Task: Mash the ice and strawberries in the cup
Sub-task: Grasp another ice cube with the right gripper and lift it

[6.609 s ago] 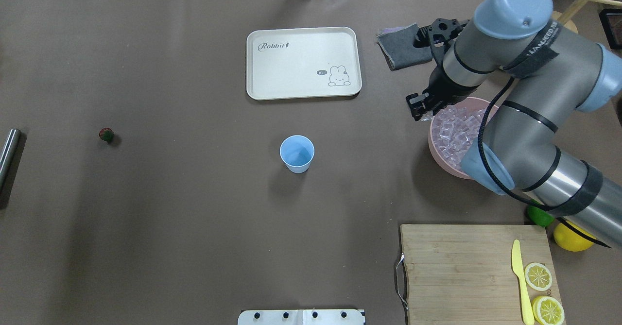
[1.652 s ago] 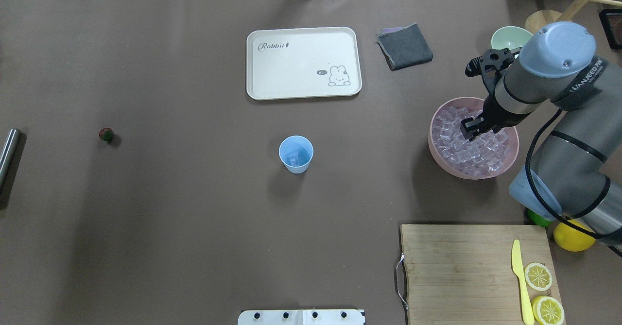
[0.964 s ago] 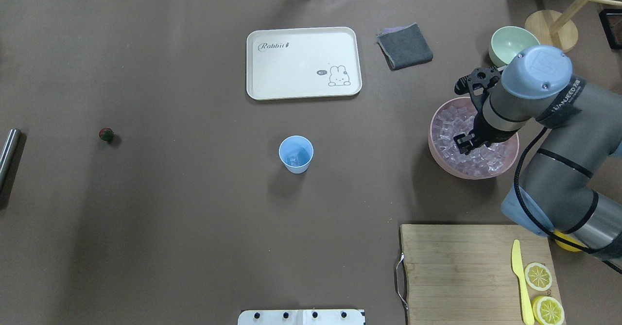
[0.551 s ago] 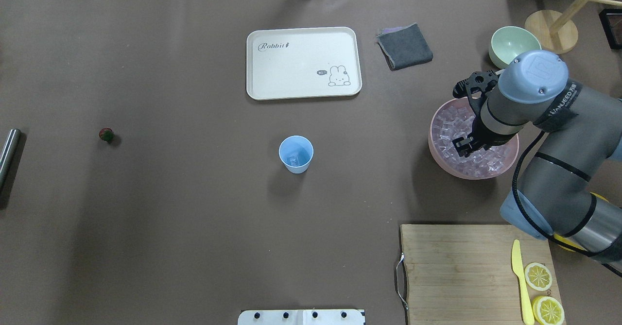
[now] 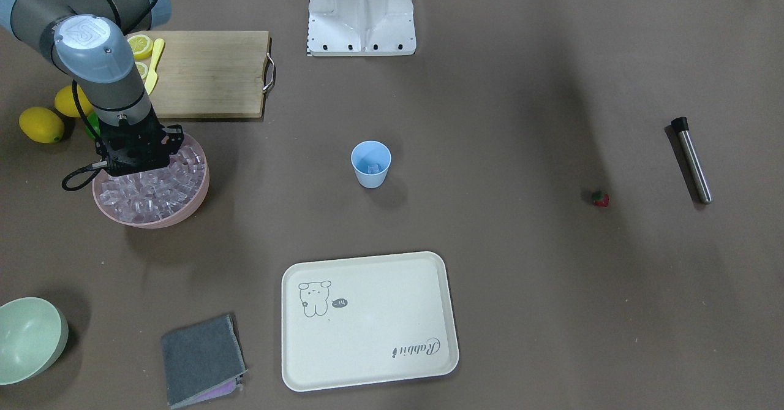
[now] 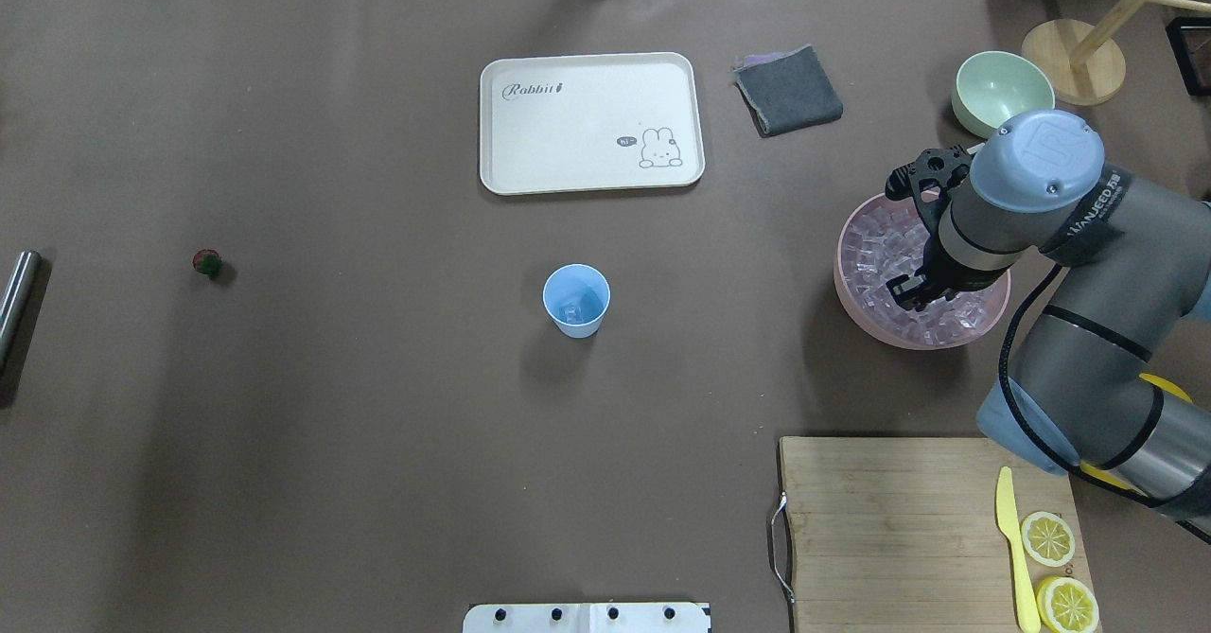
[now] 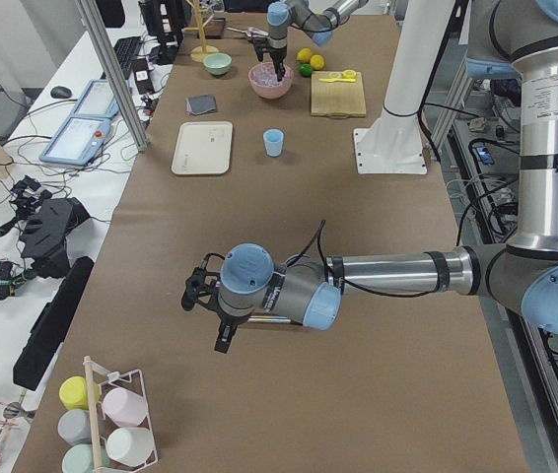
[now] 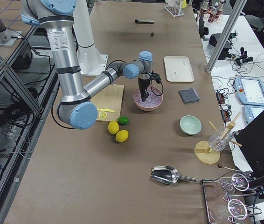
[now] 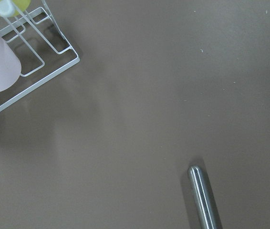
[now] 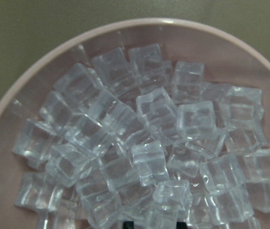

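The light-blue cup (image 6: 576, 300) stands upright mid-table with an ice cube (image 6: 570, 311) inside. The pink bowl (image 6: 845, 283) at the right holds many clear ice cubes (image 10: 149, 114). My right gripper (image 6: 910, 290) points down into the bowl among the cubes. In the right wrist view its dark fingertips (image 10: 128, 224) stand apart on either side of one cube, partly open and closing. The tiny strawberry (image 6: 206, 261) lies far left on the table. My left gripper (image 7: 222, 340) shows only in the exterior left view, near a metal rod (image 9: 202, 195); I cannot tell its state.
A cream tray (image 6: 591, 122), a grey cloth (image 6: 788, 91) and a pale-green bowl (image 6: 1001, 92) lie at the back. A cutting board (image 6: 899, 519) with a yellow knife (image 6: 1012, 548) and lemon slices (image 6: 1048, 538) is front right. A white wire rack (image 9: 25, 81) shows in the left wrist view.
An ice cube appeared in the cup after the earliest frame. My right gripper has moved over the pink bowl and sunk lower into the ice. The left arm has not moved.
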